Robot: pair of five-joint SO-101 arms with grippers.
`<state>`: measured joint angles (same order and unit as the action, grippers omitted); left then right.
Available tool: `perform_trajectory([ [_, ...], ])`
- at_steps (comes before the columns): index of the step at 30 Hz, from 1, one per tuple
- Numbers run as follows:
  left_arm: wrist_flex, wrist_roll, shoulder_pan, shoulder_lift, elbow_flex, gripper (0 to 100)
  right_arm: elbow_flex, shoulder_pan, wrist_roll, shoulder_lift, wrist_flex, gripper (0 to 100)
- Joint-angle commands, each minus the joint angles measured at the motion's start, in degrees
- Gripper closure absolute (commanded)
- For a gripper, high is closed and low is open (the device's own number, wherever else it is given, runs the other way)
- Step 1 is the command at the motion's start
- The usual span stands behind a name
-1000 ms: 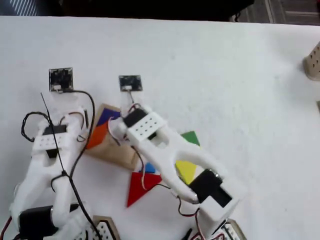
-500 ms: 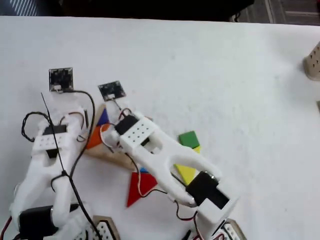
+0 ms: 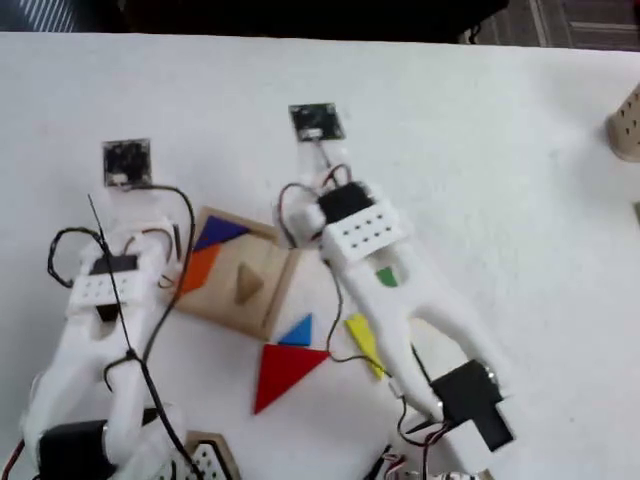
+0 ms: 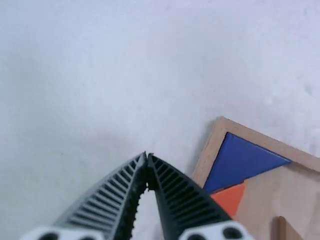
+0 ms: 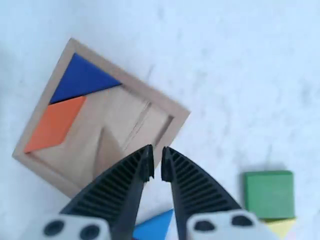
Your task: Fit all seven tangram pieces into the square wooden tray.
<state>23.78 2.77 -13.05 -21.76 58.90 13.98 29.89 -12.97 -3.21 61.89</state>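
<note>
High view gives me the tray [image 3: 262, 265] beside the left arm with two pieces seated: a blue triangle [image 3: 220, 232] in the far corner and an orange piece [image 3: 200, 268] touching it. A pale triangle [image 3: 248, 285] shows on the tray floor, and I cannot tell whether it is a piece or a mark. Red [image 3: 285, 368], light-blue [image 3: 297, 330], yellow [image 3: 362, 338] and green [image 3: 385, 277] pieces lie loose on the worktop [image 3: 480, 150] near the tray, handy for the right arm, I judge. My right fingers [image 5: 127, 182] hang over the tray's edge, all but closed and empty. My left fingers [image 4: 117, 192] are pressed together, holding nothing, just beside the blue corner, perhaps placed to steady the tray.
</note>
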Motion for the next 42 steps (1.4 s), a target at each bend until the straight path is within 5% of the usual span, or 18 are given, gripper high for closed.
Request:
perform_trajectory([
  [1,-1.1,-0.6,7.6,-9.4,5.3,98,-0.7,-7.6,4.0,-1.2,-5.7,98.1],
  [7,1.8,0.0,24.1,-16.4,11.1,98,-0.7,-15.3,4.0,1.5,-15.9,98.1],
  [12,7.3,10.7,28.3,-16.3,8.4,98,-1.0,-16.5,4.3,6.5,-21.9,98.1],
  [17,7.4,10.2,32.7,-14.3,8.4,98,-4.8,-16.4,4.4,9.6,-19.6,98.1],
  [26,9.6,9.9,30.6,8.2,-3.0,98,-12.2,-17.1,4.3,15.6,-13.8,98.1],
  [42,11.1,9.7,20.9,9.2,-4.6,98,-13.1,-17.2,4.3,16.4,-13.5,98.1],
])
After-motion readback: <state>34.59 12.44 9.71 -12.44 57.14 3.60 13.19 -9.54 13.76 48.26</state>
